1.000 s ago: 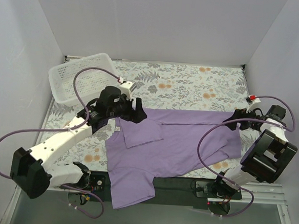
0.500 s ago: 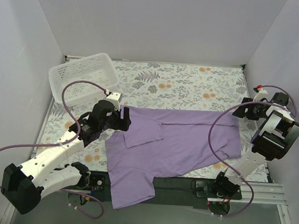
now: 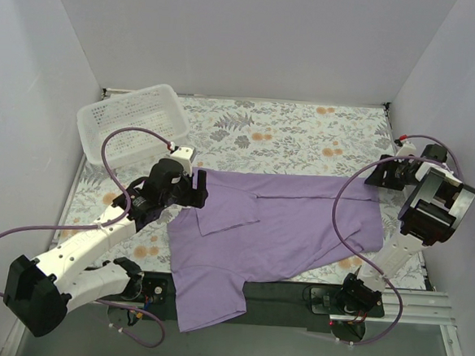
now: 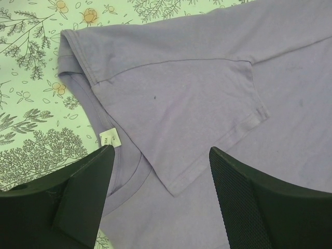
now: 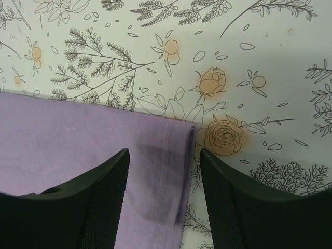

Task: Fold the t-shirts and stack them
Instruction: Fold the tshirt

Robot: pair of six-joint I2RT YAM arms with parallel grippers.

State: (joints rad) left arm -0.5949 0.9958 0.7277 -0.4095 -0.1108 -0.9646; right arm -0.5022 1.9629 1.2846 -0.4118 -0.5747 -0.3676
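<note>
A lavender t-shirt (image 3: 291, 222) lies spread on the floral cloth, its far side folded over and one sleeve hanging past the near table edge. My left gripper (image 3: 197, 190) hovers open above the collar end. In the left wrist view the white neck label (image 4: 110, 139) and the folded-in sleeve (image 4: 207, 104) show between the fingers of the left gripper (image 4: 161, 179). My right gripper (image 3: 376, 173) is at the shirt's far right corner. In its wrist view the right gripper (image 5: 165, 171) stands open astride the hemmed corner (image 5: 171, 155), holding nothing.
A white perforated basket (image 3: 131, 122) stands at the back left corner. White walls close in the table on three sides. Purple cables loop off both arms, one (image 3: 341, 218) crossing over the shirt's right part. A black rail (image 3: 294, 296) runs along the near edge.
My left gripper has drawn back leftward off the sleeve fold. My right gripper has shifted toward the far right corner of the shirt and its jaws have narrowed.
</note>
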